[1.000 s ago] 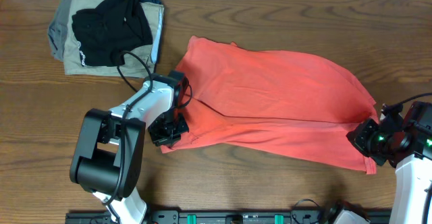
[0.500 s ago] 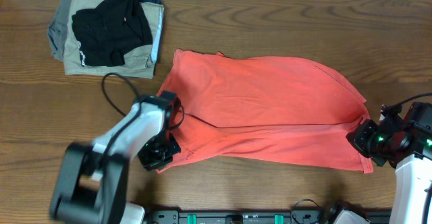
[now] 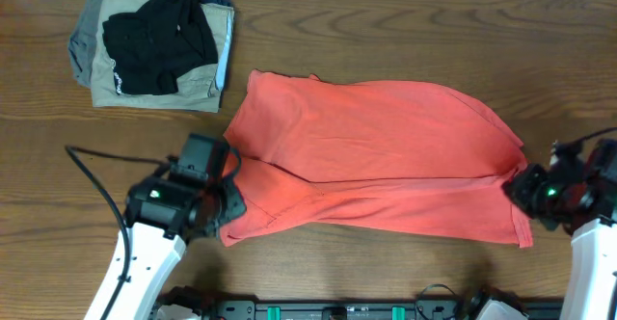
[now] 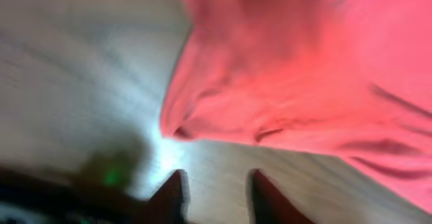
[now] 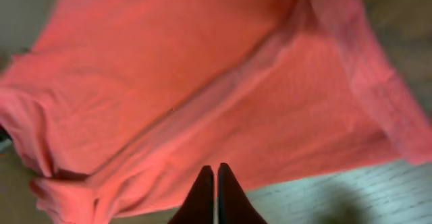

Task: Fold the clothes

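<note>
Overhead view puts the red-orange T-shirt across the middle of the wooden table, stretched from 9 o'clock to 3 o'clock. A pile of khaki and black garments sits close beside it at 10 o'clock. The shirt looks like thin cotton: light, limp and not fragile. It will probably sag and crease wherever it is not supported, and drag on the wood rather than slide cleanly. Corners and hems look like the best places to pinch it, two at once so the edge stays taut. A long crease runs from its 9 o'clock side to its 3 o'clock side, with a narrower band below that appears doubled. No lettering shows on this face. The left gripper sits at the shirt's 8 o'clock corner, jaws apart with bare table between them and the cloth just ahead. The right gripper is at the 4 o'clock edge with its jaws together at the hem. I cannot tell whether any cloth is caught between them.
</note>
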Motion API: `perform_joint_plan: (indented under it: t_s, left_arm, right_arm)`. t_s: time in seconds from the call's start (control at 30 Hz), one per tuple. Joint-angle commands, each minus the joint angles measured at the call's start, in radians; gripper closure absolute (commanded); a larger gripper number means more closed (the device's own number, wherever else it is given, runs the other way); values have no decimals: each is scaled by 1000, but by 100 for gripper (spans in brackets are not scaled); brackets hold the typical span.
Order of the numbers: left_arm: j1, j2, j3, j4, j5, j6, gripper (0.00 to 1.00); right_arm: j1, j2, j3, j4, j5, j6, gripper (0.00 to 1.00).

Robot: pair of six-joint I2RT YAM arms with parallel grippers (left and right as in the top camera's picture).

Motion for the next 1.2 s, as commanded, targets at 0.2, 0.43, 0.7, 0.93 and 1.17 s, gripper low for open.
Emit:
perform_joint_plan:
  t_s: [0.2, 0.43, 0.7, 0.93, 1.17]
  left_arm:
    - [6, 346, 430, 87, -12, 280, 16]
    - [39, 717, 706, 161, -106, 401, 9]
    - [117, 974, 801, 261, -16, 508, 9]
    - [127, 1066, 800, 365, 25, 533, 10]
    - [127, 1143, 800, 430, 27, 532, 14]
  right_arm:
    - [85, 13, 289, -18, 0, -52, 48]
    - [163, 51, 305, -85, 49, -86, 22]
    - [178, 116, 305, -158, 108, -112, 8]
    - [178, 129, 304, -167, 106, -111, 11]
    - [178, 129, 304, -178, 105, -111, 16]
